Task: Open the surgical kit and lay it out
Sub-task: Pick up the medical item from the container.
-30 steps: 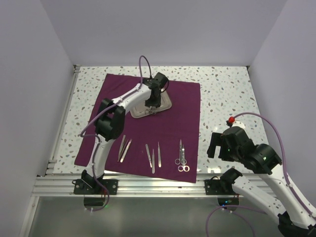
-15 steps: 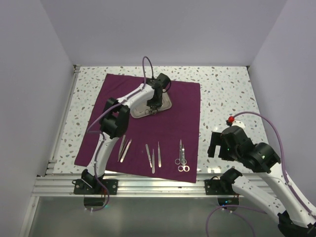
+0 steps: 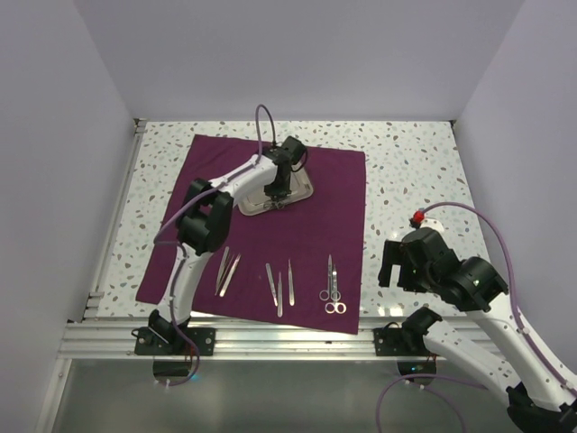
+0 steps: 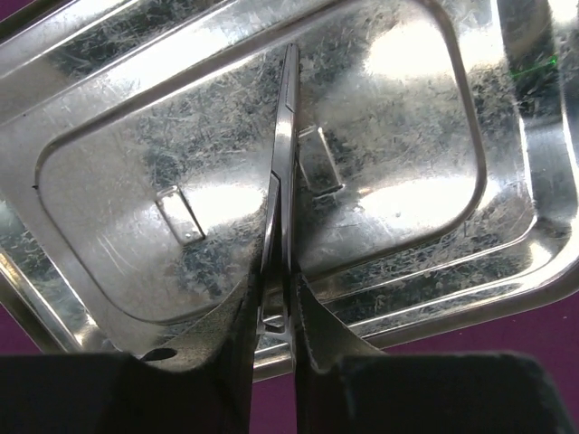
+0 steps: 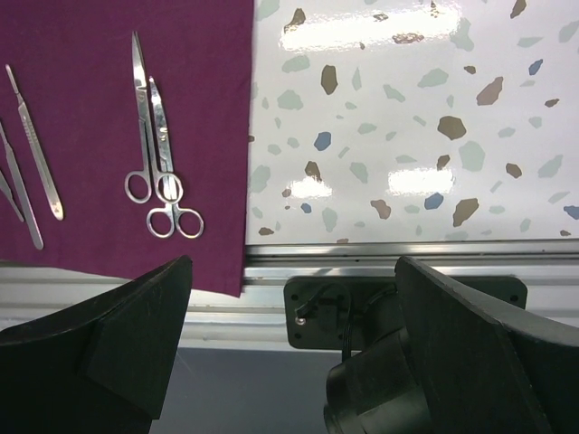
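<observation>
The dark purple cloth (image 3: 338, 180) lies spread flat on the table. The steel tray (image 3: 305, 186) sits on its far half. My left gripper (image 3: 278, 200) reaches down into the tray (image 4: 407, 136); its fingers press on both sides of the near end of a slim silver instrument (image 4: 282, 163) lying on the tray floor, and the left gripper (image 4: 276, 303) is shut on it. Tweezers (image 3: 227, 271) and more slim tools (image 3: 276, 287) lie in a row near the cloth's front edge, with two scissors (image 3: 333, 289) to their right. My right gripper (image 3: 393, 267) hangs open and holds nothing, right of the cloth.
In the right wrist view the right gripper (image 5: 291, 262) hovers over the aluminium rail (image 5: 380, 253) at the table's near edge, with the scissors (image 5: 154, 136) and cloth edge (image 5: 226, 136) to its left. Speckled tabletop (image 3: 415, 171) lies right of the cloth. Walls enclose three sides.
The left gripper's jaws have narrowed around the slim instrument in the tray, and its wrist has shifted slightly. The right arm has stayed still.
</observation>
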